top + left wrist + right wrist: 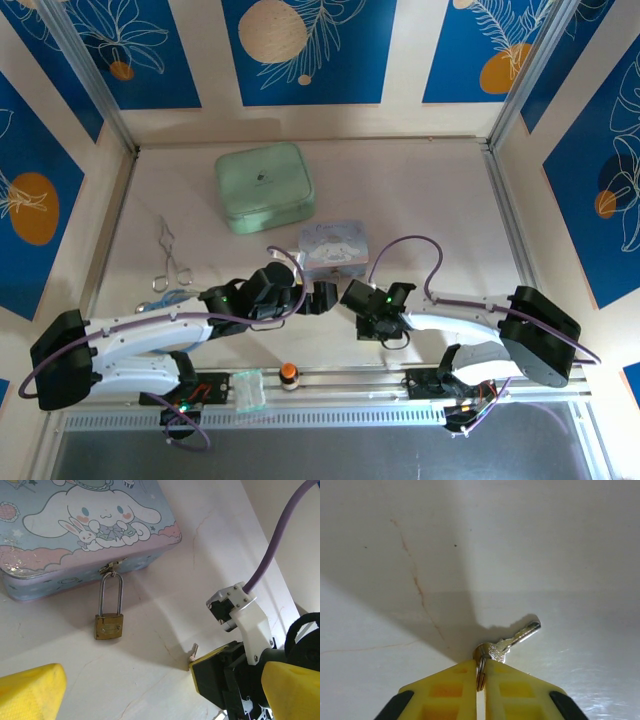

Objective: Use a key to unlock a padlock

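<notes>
The brass padlock point(109, 626) hangs by its silver shackle from the hasp of the pastel cartoon tin point(75, 530) and lies on the table. My right gripper point(481, 666) is shut on the ring of the small silver key point(517, 637), whose blade sticks out up and to the right, just over the tabletop. In the left wrist view the key point(193, 651) pokes out of the right gripper point(215, 675), to the right of the padlock and a little nearer. My left gripper point(160, 695) is open, with nothing between its yellow fingers point(30, 690), and faces the padlock.
A mint-green box point(264, 185) stands at the back centre. Silver forceps point(168, 262) lie on the left. An orange-capped bottle point(288, 375) sits at the near rail. Both grippers meet in front of the tin point(335, 250).
</notes>
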You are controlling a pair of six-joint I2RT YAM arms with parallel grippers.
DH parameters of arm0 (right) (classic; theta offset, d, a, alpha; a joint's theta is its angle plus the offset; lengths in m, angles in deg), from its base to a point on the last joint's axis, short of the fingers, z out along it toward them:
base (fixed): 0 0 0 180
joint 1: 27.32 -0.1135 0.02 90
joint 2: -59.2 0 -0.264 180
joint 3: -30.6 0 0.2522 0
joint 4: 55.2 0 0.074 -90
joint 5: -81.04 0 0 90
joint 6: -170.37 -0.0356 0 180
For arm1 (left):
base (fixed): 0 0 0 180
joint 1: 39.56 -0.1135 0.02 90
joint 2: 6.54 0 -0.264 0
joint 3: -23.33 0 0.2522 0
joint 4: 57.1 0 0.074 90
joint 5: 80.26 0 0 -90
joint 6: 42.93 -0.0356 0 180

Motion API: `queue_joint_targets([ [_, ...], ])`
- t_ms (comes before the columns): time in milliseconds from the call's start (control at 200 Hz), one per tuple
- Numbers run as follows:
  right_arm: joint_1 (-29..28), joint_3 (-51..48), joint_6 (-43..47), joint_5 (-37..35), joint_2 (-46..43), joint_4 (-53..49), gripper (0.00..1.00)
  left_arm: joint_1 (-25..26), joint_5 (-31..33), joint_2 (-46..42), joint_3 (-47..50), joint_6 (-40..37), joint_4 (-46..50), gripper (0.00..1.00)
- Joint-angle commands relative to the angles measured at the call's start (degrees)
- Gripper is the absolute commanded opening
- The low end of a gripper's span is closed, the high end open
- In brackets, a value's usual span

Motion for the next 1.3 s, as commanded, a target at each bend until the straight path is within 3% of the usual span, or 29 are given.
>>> queue_joint_targets([
  [0,0.3,-1.0,-0.7,0.2,-0.2,-6.4,0.17,0.5,1.1,0.3,0.5,0.6,-1.3,0.99],
  [125,0.6,-1.1,-0.4,0.6,0.2,-5.7,0.27,0.5,1.4,0.7,0.5,0.7,-1.6,0.99],
  [370,1.3,-0.2,-0.6,-1.0,1.4,-4.5,0.33,0.5,1.3,1.3,0.4,0.9,-1.8,0.99],
  [880,2.2,-0.8,-2.6,-3.0,-3.7,-8.3,0.34,0.5,1.2,2.4,0.2,1.5,-2.7,0.99],
  [1091,4.8,-1.4,-1.2,-3.0,-4.9,-6.0,0.46,0.5,1.0,3.5,-0.3,1.3,-2.8,0.99],
  [1296,5.4,-0.5,0.2,-2.4,-2.8,-2.5,0.48,0.5,0.2,4.6,-0.8,1.4,-3.1,0.99],
])
